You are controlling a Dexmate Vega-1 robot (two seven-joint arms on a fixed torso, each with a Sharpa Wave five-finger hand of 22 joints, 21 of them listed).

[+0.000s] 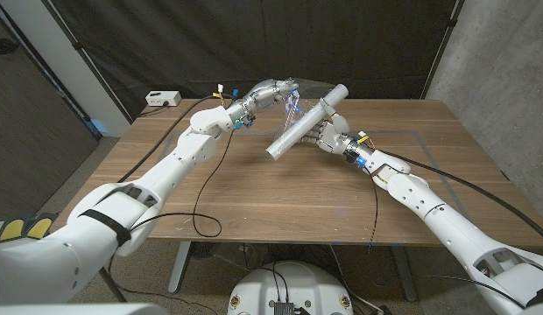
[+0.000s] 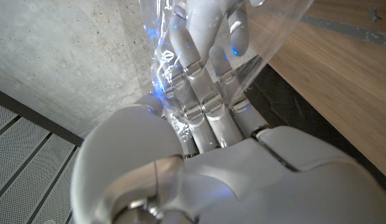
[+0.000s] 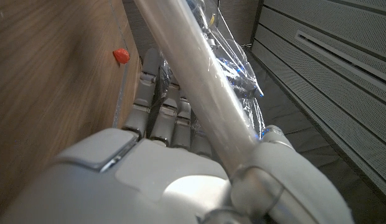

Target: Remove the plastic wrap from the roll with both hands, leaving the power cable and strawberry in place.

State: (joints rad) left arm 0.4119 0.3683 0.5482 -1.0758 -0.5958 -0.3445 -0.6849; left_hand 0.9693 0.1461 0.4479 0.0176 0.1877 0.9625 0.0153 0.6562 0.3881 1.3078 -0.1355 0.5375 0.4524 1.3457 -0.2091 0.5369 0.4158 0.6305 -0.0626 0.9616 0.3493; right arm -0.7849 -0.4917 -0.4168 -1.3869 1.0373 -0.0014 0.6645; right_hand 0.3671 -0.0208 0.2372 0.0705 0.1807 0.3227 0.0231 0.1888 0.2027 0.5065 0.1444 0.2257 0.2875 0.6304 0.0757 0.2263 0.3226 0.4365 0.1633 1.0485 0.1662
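You see the roll [image 1: 306, 122], a pale tube, held tilted above the table. A clear, crinkled sheet of plastic wrap [image 1: 295, 103] stretches from it. The red strawberry [image 3: 121, 55] lies on the wood, apart from it.

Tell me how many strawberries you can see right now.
1. A red strawberry lies on the wooden table in the right wrist view, beyond the right hand. Others could be hidden.
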